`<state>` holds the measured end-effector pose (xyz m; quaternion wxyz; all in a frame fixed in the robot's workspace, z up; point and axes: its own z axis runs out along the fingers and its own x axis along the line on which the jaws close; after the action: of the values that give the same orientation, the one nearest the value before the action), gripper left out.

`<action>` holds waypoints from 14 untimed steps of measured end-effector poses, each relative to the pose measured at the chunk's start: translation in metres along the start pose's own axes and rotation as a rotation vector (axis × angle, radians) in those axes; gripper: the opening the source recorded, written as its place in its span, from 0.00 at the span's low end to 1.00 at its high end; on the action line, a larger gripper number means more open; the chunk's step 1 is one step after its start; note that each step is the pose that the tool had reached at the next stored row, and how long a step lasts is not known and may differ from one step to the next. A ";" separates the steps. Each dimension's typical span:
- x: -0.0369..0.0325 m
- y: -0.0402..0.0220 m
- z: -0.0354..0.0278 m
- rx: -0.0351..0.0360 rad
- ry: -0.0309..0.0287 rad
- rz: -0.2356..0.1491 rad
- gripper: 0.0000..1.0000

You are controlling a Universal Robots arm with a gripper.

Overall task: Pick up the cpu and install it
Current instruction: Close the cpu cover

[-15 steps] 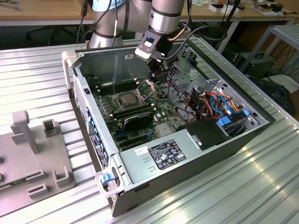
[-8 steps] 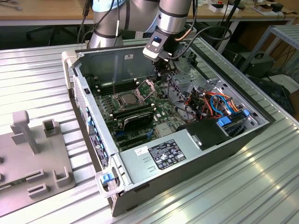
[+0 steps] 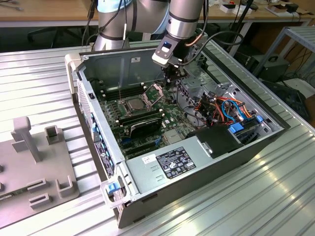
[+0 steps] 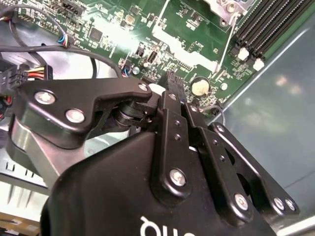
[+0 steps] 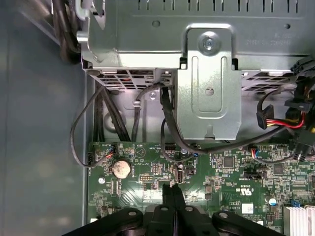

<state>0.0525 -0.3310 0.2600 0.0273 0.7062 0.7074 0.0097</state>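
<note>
In the exterior view the arm reaches down into an open computer case (image 3: 187, 162) lying on a ribbed metal table (image 3: 44, 78), and the gripper (image 3: 173, 82) hangs above the motherboard (image 3: 167, 110), beside the raised hinged frame (image 3: 156, 92) of the socket (image 3: 133, 105). The cpu (image 3: 132, 104) lies flat in that socket, silver-grey top up, apart from the gripper, toward the exterior view's left of it. In the second wrist view the gripper (image 4: 173, 82) has its two fingers pressed together with nothing between them, poised over green board near a round coin cell (image 4: 199, 87), with memory slots (image 4: 273, 22) farther off. In the first wrist view the gripper (image 5: 172, 192) is again closed and empty, its tips over the board between the coin cell (image 5: 120, 168) and a white heatsink (image 5: 300, 216); a grey metal drive cage (image 5: 209, 83) and black cables (image 5: 170, 123) lie beyond
</note>
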 end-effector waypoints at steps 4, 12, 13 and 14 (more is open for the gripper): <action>0.0002 -0.0003 0.0078 0.0000 0.0000 0.000 0.11; 0.0002 -0.0017 0.0093 0.0000 0.0001 0.000 0.11; 0.0003 -0.0031 0.0092 -0.0002 0.0001 0.000 0.11; 0.0002 -0.0068 0.0090 -0.0009 0.0000 0.000 0.11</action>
<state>0.0462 -0.3310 0.2506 0.0276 0.7061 0.7075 0.0100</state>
